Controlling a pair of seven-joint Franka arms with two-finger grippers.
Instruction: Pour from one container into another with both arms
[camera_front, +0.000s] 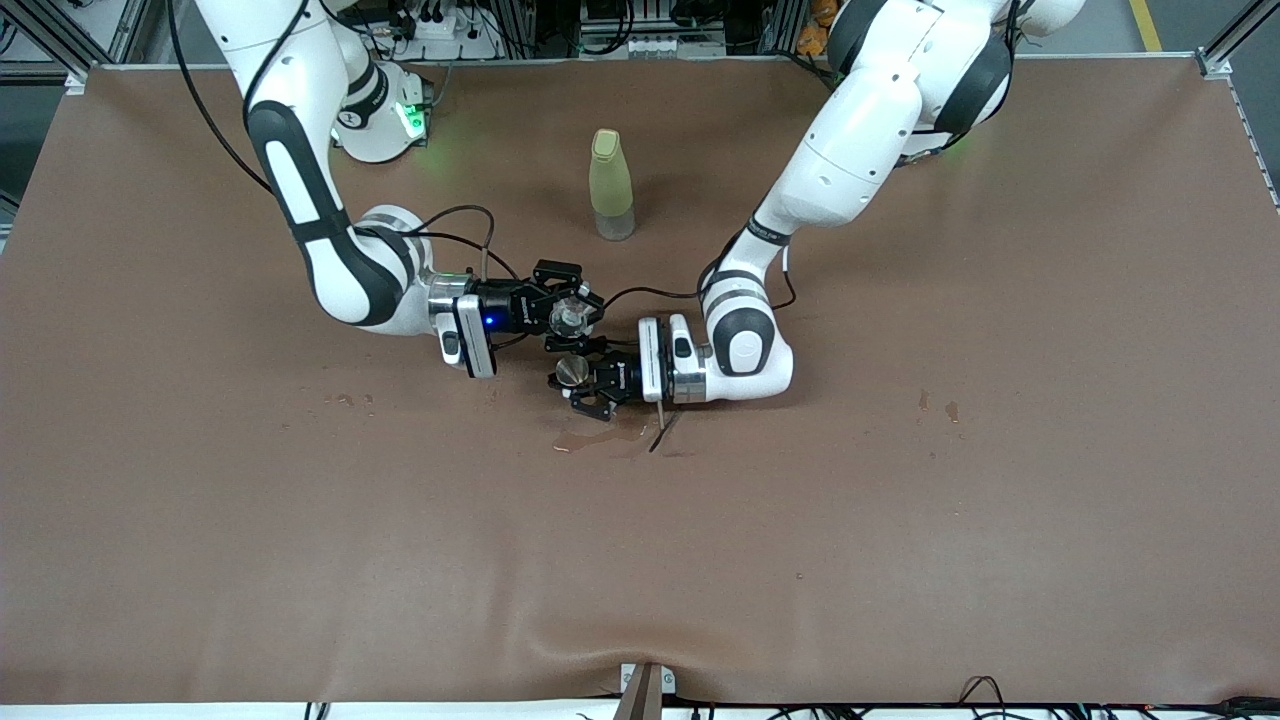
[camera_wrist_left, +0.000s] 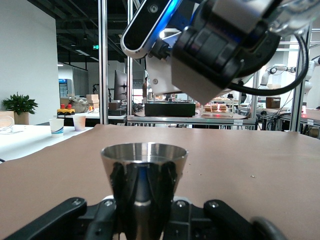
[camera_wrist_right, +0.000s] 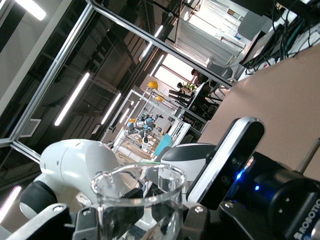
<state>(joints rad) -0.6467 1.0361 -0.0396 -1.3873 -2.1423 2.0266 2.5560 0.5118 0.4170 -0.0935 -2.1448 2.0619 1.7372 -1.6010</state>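
The right end effector (camera_front: 573, 316) is clenched on a clear glass beaker (camera_front: 571, 318), tilted above the middle of the brown worktop (camera_front: 900, 520). Touching close at its 5 o'clock, the left end effector (camera_front: 580, 381) grips a shiny conical metal cup (camera_front: 573, 371), upright. A wet patch (camera_front: 600, 440) lies under them. A pale green plastic bottle (camera_front: 611, 185) stands at 12 o'clock, well apart.
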